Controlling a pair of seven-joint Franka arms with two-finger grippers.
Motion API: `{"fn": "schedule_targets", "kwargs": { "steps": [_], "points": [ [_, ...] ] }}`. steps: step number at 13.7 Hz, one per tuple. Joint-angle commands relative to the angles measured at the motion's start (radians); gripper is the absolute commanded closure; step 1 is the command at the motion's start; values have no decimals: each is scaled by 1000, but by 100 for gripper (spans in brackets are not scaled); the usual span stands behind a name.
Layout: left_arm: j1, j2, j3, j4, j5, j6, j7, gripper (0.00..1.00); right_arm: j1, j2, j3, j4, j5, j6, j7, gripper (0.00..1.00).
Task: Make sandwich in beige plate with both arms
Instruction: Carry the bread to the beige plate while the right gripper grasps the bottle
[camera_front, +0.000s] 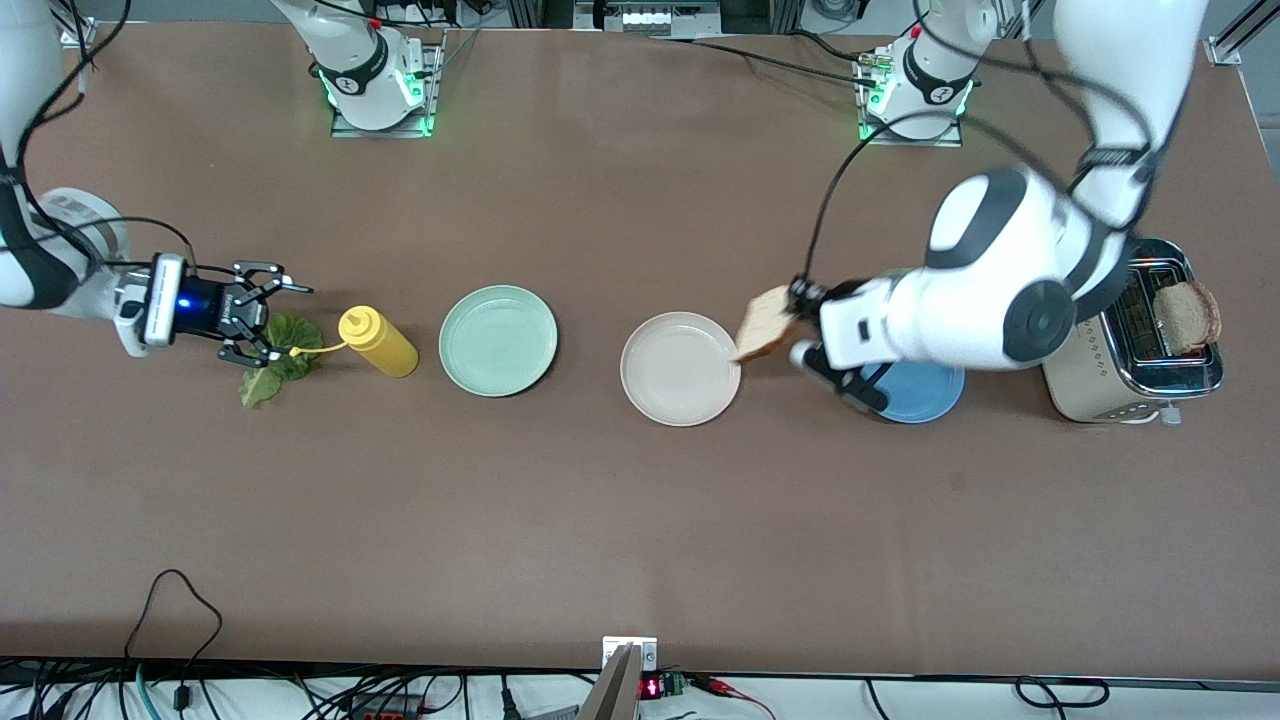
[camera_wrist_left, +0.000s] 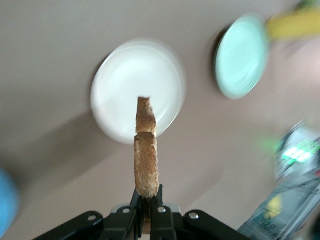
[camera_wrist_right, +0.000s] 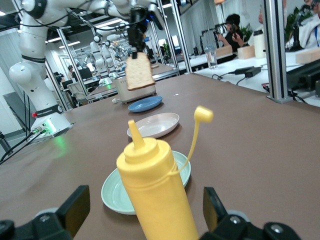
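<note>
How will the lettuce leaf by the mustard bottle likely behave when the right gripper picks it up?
The lettuce leaf looks thin and crinkled, so it is probably floppy and light. It may droop or tear from the right gripper, whose open fingers hover over it.

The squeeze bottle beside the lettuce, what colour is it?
The squeeze bottle is bright yellow, cap included; the right wrist view shows it best.

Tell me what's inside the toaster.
One slice of toast bread stands up out of the toaster, in the slot toward the left arm's end of the table. The other slot looks empty, though its depths can't be seen.
</note>
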Motion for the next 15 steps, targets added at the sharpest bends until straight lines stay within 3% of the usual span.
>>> {"fn": "schedule_targets", "kwargs": {
  "steps": [1,4,6,8,14,15],
  "points": [
    [-13,120,-5,57,-178,121,8,99,-9,97,19,77,30,-35,-134,0],
    [-7,155,-4,-19,-270,211,138,99,-6,156,24,105,31,-32,-163,0],
    [-16,157,-4,-98,-275,294,177,99,17,172,24,111,33,-20,-177,0],
    [-7,175,-5,-142,-281,298,230,99,38,189,22,114,66,-3,-191,0],
    [-11,243,-4,-169,-375,301,379,99,126,221,22,115,152,14,-254,0],
    [-11,247,-4,-169,-375,301,379,90,138,221,22,119,156,25,-254,0]
  ]
}}
